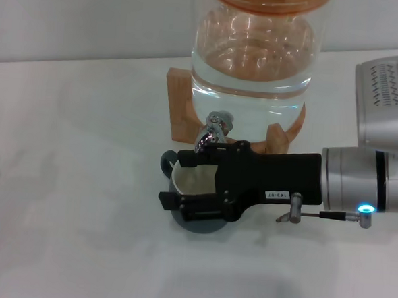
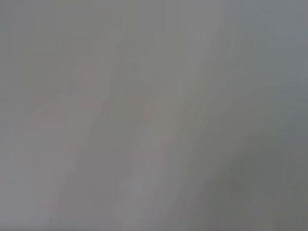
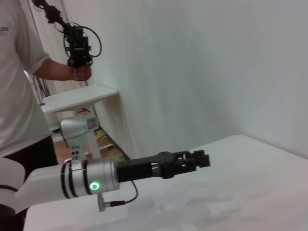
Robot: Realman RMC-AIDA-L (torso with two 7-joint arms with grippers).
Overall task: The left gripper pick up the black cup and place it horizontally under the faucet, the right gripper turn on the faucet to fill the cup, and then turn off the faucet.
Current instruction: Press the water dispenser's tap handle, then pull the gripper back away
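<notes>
Black cup [image 1: 191,181] stands upright under the chrome faucet [image 1: 212,133]

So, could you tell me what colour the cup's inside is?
Cream-white inside the black cup; head view.

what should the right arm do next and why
Probably ease the right gripper toward the faucet lever and close on it: the black cup already stands under the spout, and the gripper is over the cup, just short of the lever.

Black right hand [image 1: 183,182] with white label, silver cuff, glowing blue light.
</notes>
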